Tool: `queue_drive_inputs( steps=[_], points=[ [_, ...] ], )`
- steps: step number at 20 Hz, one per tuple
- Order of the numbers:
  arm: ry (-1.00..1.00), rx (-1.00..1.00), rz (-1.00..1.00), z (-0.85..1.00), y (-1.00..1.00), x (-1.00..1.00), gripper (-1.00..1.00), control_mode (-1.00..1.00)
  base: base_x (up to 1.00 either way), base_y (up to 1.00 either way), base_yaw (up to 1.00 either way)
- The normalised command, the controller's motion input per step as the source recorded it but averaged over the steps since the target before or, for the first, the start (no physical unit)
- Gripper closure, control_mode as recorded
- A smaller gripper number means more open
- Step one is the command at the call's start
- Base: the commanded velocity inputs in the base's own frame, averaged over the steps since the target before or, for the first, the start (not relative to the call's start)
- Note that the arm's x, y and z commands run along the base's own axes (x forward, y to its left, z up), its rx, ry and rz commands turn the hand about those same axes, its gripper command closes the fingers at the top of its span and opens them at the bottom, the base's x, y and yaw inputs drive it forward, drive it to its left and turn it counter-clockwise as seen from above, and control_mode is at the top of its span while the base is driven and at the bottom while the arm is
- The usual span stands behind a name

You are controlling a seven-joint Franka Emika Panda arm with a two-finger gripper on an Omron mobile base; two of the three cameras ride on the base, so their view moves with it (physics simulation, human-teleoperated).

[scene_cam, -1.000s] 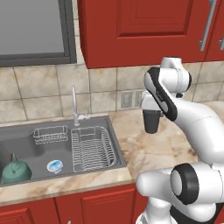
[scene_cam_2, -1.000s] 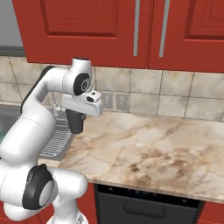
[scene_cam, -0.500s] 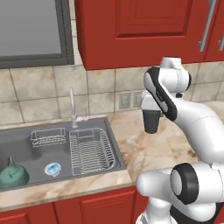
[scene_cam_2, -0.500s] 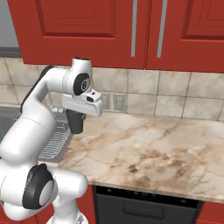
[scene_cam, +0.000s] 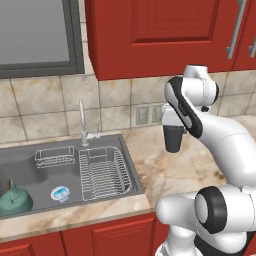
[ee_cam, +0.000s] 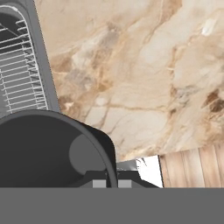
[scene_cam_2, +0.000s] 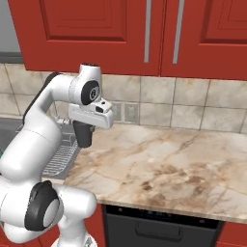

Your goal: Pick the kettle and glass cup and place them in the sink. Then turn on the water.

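Glass cup (scene_cam: pixel 173 138) clamped in our gripper (scene_cam: pixel 173 131), hanging above the counter.

From the gripper outward, we see the dark cup held upright over the marbled beige counter (scene_cam_2: pixel 159 166), just right of the sink (scene_cam: pixel 30 172). The dish rack (scene_cam: pixel 102 173) fills the basin's right end; the kettle (scene_cam: pixel 14 198) sits at the far left of the basin, well apart from the cup, with a small blue-white round object (scene_cam: pixel 60 193) between. Red cabinets (scene_cam_2: pixel 120 34) hang above the tiled wall. We read no writing.
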Motion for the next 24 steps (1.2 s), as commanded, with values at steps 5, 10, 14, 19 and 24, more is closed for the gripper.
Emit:
queue_drive_inputs(
  steps=[5, 10, 14, 19, 24],
  points=[
    [0.00, 0.00, 0.00, 0.00, 0.00, 0.00, 1.00, 1.00, 0.00, 0.00, 0.00],
    [0.00, 0.00, 0.00, 0.00, 0.07, 0.00, 1.00, -1.00, 0.00, 0.00, 0.00],
    [0.00, 0.00, -0.03, -0.01, 0.42, 0.00, 1.00, -1.00, 0.00, 0.00, 0.00],
    [0.00, 0.00, -0.01, -0.06, 0.46, 0.00, 1.00, -1.00, 0.00, 0.00, 0.00],
    [0.01, 0.00, 0.00, -0.02, 0.44, 0.00, 1.00, -1.00, 0.00, 0.00, 0.00]
  ],
)
